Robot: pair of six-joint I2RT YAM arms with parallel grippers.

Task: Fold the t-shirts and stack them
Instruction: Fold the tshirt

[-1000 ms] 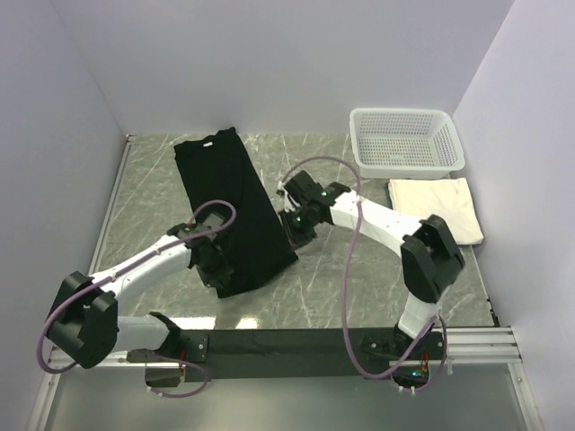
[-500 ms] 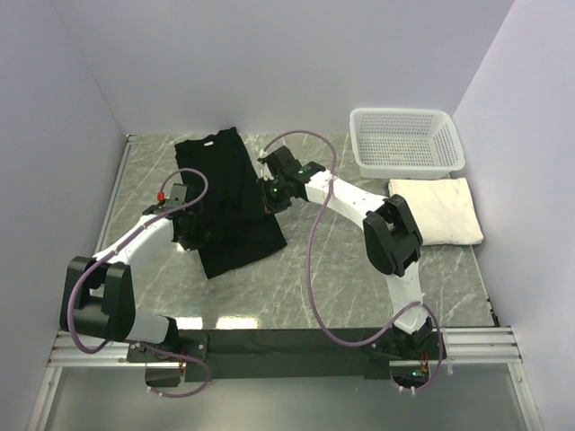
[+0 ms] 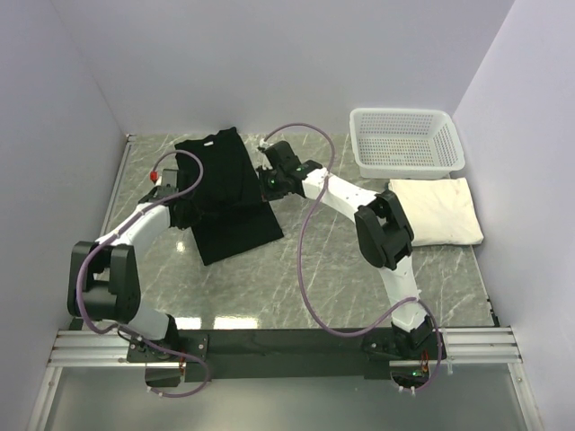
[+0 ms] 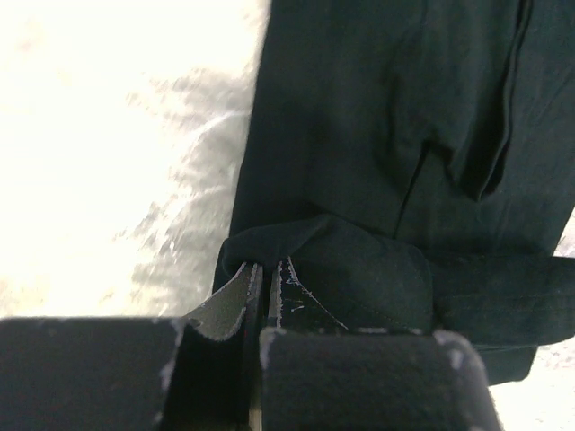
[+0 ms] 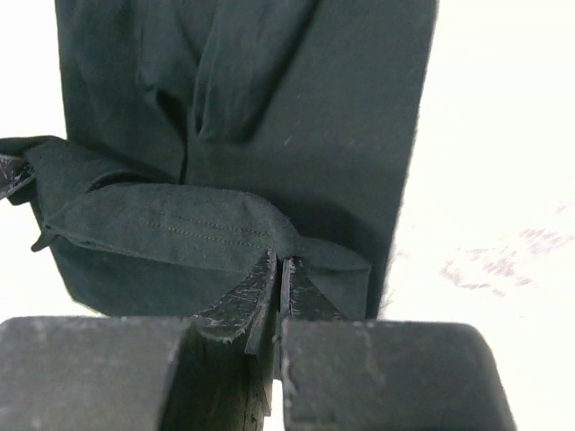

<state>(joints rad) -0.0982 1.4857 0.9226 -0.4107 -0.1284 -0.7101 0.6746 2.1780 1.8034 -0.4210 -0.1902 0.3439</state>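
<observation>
The black t-shirt point(image 3: 235, 229) lies as a long strip on the left of the table, collar at the far end. Its near hem is lifted and doubled back over the body. My left gripper point(image 3: 190, 208) is shut on the hem's left corner, and the left wrist view shows the gripper point(image 4: 267, 266) pinching a bunch of black cloth point(image 4: 377, 135). My right gripper point(image 3: 268, 184) is shut on the right corner, and the right wrist view has the gripper point(image 5: 280, 260) clamped on the stitched hem point(image 5: 180, 229). A folded cream-white t-shirt point(image 3: 440, 208) rests flat at the right.
A white mesh basket point(image 3: 409, 167) stands at the back right, just beyond the cream t-shirt. Pale walls close in the table on the left, back and right. Both arms reach over the marble tabletop point(image 3: 323, 269), with purple cables looping above them.
Both grippers have carried the black t-shirt's near hem away from the table's front toward the collar. The shirt's footprint has grown shorter as the lower part folds over.
</observation>
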